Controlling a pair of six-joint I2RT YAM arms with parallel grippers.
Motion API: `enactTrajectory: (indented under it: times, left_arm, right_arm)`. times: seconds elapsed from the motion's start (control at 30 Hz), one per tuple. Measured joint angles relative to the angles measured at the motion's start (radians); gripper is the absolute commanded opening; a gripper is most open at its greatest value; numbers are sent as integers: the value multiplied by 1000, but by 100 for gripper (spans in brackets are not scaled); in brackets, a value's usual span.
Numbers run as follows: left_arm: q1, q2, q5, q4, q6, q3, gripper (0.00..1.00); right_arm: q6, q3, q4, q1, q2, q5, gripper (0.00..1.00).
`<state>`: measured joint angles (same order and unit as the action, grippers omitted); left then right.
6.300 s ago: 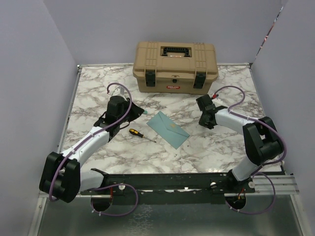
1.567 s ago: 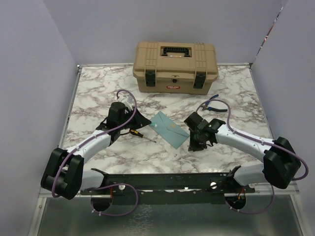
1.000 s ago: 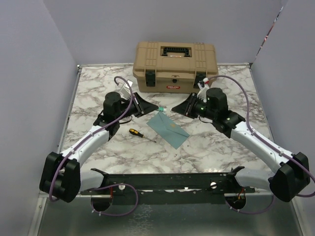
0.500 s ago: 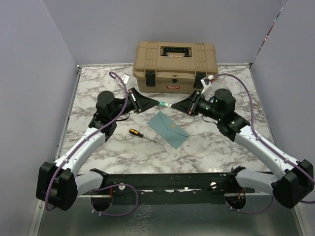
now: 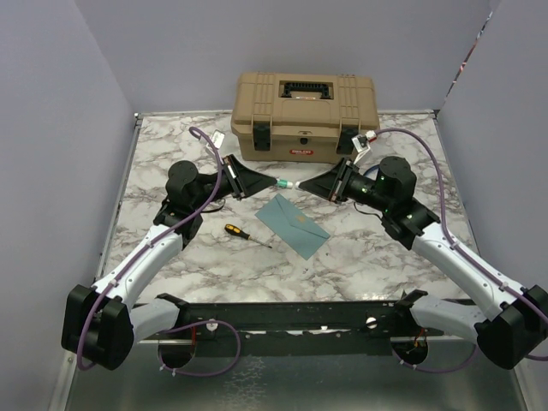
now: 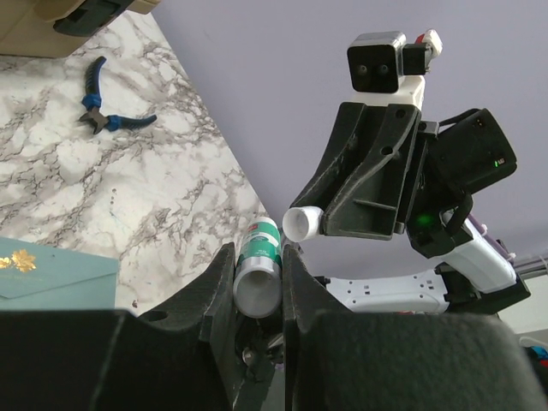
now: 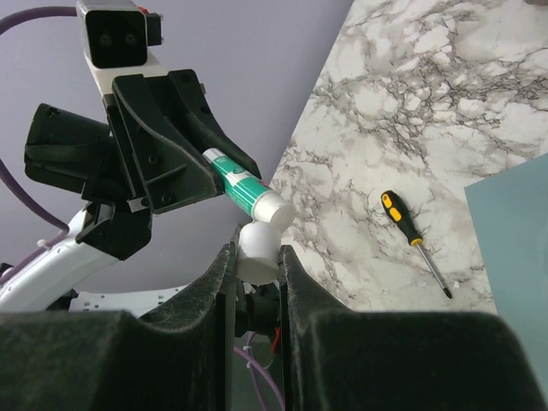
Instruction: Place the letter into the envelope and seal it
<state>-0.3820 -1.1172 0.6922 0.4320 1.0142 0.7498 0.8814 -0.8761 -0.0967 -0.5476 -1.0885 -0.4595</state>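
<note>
Envelope (image 5: 294,224): you have it lying flat and teal on the marble table (image 5: 163,145), in front of the toolbox's middle and nearer the arm bases. Taking the rest from the biggest down, the tan toolbox (image 5: 304,116) stands shut at the table's far edge. Both your arms are raised in front of it, with the claws pointing at each other, tip to tip, in the air between toolbox and envelope. Blue-handled pliers (image 6: 107,111) lie in front of the toolbox's right end. A yellow-and-black screwdriver (image 5: 244,235) lies in front of its left end, about as far out as the envelope. Your left claw (image 5: 272,181) is clamped on a green-and-white glue stick (image 6: 259,272). Your right claw (image 5: 302,186) is clamped on a white cap (image 7: 257,253). Cap and stick end sit close together; they do not touch.
</note>
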Motion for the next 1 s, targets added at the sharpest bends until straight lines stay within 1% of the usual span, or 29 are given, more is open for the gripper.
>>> enactTrajectory:
  times: [0.57,0.8,1.0]
  left_arm:
    - [-19,0,0,27,-2,-7,0]
    - [-19,0,5,76,46,-21,0]
    - [-19,8,15,142,123,-28,0]
  right_arm:
    - [-37,-23,12,0,-48,-52,0]
    - [-27,-23,-2,0,-50,-71,0]
    - [9,-10,-49,6,-16,-93,0]
